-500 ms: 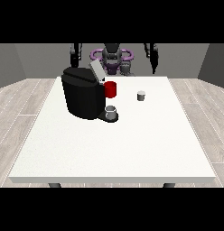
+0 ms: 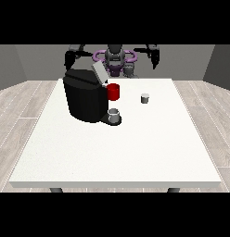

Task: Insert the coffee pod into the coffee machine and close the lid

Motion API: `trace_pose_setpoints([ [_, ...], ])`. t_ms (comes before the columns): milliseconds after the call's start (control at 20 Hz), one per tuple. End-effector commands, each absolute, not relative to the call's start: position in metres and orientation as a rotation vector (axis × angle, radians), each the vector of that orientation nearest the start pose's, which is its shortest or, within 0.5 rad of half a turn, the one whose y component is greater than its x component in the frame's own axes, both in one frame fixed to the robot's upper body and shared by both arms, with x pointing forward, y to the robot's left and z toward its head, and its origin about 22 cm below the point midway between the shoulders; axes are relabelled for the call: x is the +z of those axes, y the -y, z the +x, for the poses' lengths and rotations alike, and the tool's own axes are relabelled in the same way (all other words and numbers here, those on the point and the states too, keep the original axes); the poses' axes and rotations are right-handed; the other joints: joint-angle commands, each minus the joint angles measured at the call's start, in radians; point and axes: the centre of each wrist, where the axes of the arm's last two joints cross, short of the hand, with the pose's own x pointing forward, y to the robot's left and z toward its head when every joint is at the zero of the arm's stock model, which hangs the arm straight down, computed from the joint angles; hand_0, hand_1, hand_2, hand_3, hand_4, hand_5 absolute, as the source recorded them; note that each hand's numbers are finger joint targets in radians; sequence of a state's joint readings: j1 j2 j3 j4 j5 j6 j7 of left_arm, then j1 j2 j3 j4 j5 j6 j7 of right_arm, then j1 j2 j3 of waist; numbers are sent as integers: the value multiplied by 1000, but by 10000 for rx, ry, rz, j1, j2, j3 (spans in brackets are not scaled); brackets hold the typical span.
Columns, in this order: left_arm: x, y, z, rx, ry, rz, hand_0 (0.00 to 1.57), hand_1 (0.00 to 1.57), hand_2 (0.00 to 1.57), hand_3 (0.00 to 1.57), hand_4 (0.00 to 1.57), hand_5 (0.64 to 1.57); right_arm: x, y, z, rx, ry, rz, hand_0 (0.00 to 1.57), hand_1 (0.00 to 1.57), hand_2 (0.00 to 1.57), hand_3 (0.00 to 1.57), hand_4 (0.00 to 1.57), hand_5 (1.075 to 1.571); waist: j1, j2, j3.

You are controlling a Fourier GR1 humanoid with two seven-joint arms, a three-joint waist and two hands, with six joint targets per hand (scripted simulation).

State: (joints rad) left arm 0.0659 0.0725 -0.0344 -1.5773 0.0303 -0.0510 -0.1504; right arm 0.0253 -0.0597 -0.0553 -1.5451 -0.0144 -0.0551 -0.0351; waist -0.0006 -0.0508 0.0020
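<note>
White table (image 2: 135, 152), one, large and square-edged, carrying everything we list below. We count one black coffee machine (image 2: 86, 99) on the view's left half of the top, its grey lid (image 2: 99, 73) tilted up and open. We count one red cup (image 2: 113, 91) touching the machine's front at its upper part, and one grey cup (image 2: 114, 115) on the machine's base just below the red one. We count one pod (image 2: 145, 98), small and grey, upright on the table to the view's right of the machine, well apart from it and touched by nothing. We count one robot (image 2: 116, 58) behind the far edge, with purple rings at its shoulders. We count two hands, both black and raised above the far edge: the hand at the view's left (image 2: 69, 59) hangs over the machine's back corner, the hand at the view's right (image 2: 154, 57) is well apart from the pod. Neither holds anything; how their fingers lie we cannot tell. Floor of pale wood planks (image 2: 24, 106); grey walls (image 2: 33, 60) behind.
</note>
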Motion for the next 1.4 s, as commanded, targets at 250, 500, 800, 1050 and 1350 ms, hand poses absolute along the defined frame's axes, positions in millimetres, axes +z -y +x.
trace_pose_setpoints([
  [250,19,-257,237,-2960,16633,1300,0,0,0,0,0,1571,-25,267,233,-1627,16205,-1971,0,0,0,0,169,1571,121,92,-14],
  [500,35,-296,283,-2686,16516,2141,0,0,0,0,0,1571,3,249,255,-1275,17118,-1035,0,0,0,0,168,1571,-831,1176,-21],
  [800,32,-309,306,-3018,15306,2128,0,0,0,0,0,1571,6,230,256,-701,16954,-780,0,0,0,0,283,1571,-1042,1288,-22],
  [1050,31,-311,327,-3189,14806,2436,0,0,0,0,0,1571,20,224,275,-623,17005,-699,0,0,0,0,332,1571,-1067,1778,-22],
  [1350,5,-305,333,-3687,14567,2971,0,0,0,0,0,1571,24,233,289,-825,17200,-1102,0,0,0,0,372,1571,-1157,2465,-23],
])
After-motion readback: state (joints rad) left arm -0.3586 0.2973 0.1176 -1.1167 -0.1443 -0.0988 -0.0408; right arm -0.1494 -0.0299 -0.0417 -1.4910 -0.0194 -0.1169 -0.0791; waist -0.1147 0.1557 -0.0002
